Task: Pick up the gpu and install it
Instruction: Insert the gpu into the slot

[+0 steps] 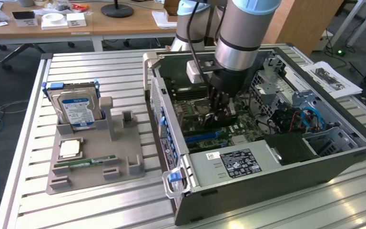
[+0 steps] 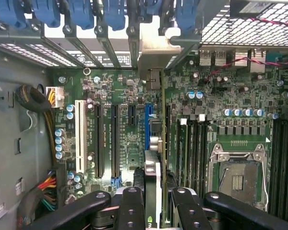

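Gpu (image 2: 153, 167) standing edge-on inside the open metal case (image 1: 285, 162).
At the exterior view's left, a grey plastic tray (image 1: 94, 167) carries a blue-labelled hard drive (image 1: 76, 112). Rightwards, the gripper (image 2: 156, 194) has its ribbed black fingers (image 2: 131, 206) opening around the thin card near a long blue slot (image 2: 147, 120).

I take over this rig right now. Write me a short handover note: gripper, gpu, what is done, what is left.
Gripper: opening around the gpu, inside the open case.
Gpu: standing edge-on, running along the blue slot on the board.
Done: gpu picked up and brought into the case.
Left: letting go of it fully. I cannot tell whether it has entered the slot.
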{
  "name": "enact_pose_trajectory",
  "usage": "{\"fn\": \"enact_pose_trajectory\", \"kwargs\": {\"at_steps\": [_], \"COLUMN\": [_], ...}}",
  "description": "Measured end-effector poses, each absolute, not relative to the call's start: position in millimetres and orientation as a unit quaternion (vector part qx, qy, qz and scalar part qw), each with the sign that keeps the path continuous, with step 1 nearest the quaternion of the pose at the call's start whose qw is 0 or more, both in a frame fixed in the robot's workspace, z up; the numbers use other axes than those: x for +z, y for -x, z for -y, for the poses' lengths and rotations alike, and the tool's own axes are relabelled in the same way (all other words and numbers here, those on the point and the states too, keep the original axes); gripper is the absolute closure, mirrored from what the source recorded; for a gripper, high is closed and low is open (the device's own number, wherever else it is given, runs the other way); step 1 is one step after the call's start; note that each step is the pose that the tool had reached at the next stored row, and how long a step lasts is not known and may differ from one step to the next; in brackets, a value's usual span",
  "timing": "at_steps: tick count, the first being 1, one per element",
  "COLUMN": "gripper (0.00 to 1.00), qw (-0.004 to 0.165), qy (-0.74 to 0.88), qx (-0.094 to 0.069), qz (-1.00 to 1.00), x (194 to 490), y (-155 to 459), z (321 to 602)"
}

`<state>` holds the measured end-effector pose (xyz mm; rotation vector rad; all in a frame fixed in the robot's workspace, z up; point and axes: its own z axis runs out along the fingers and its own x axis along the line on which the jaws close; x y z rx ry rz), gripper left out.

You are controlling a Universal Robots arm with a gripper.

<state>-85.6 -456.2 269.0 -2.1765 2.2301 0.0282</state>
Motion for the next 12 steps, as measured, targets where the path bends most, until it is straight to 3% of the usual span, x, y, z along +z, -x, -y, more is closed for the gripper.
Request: {"fn": "enact_pose_trajectory", "kwargs": {"at_steps": [12], "gripper": [0.73], "qw": [0.013], "qy": [0.698], "qx": [0.008], "qz": [-0.716], "x": [267.5], "y": [91.9], "z": [457.1]}}
